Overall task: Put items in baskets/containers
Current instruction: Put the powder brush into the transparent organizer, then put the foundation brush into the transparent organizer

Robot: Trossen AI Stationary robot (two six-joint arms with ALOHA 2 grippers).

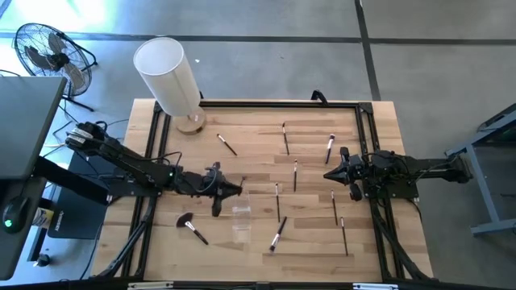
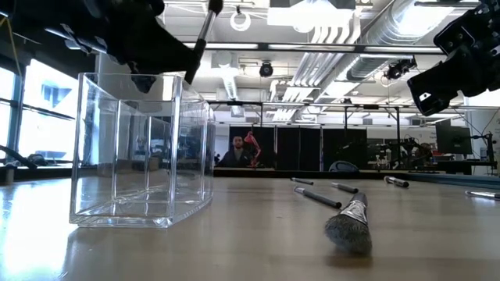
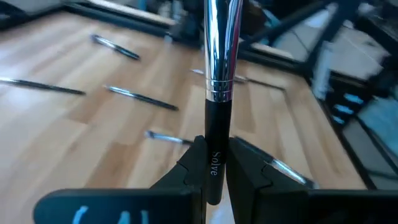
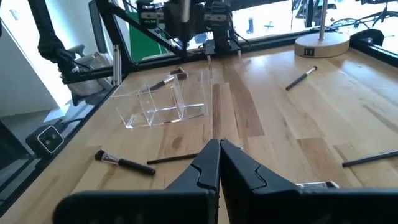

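Note:
My left gripper (image 1: 234, 189) hangs above the table's middle, just beyond the clear container (image 1: 241, 219), and is shut on one makeup brush (image 3: 219, 74). In the low view the left gripper (image 2: 148, 47) is over the container (image 2: 141, 148), with the brush (image 2: 205, 27) sticking up from it. Several other brushes lie flat on the wood, among them a wide-headed one (image 1: 187, 222) and a fluffy one (image 2: 348, 222). My right gripper (image 1: 330, 175) hovers shut over the table's right half, touching nothing; in its own view the right gripper (image 4: 219, 155) is above bare wood. My left gripper pinches the brush by its dark handle (image 3: 216, 124), just below the silvery ferrule, between its two fingers (image 3: 194, 163). The brush stands up across the fingers, ferrule end up. It is lifted clear of the table and slants upward in the low view.
A big white cylinder on a wooden base (image 1: 169, 76) stands at the far left corner. Black frame rails (image 1: 367, 129) run along the table's sides. Brushes lie scattered around the right gripper (image 1: 332, 147). A person (image 2: 237, 152) sits far behind the table.

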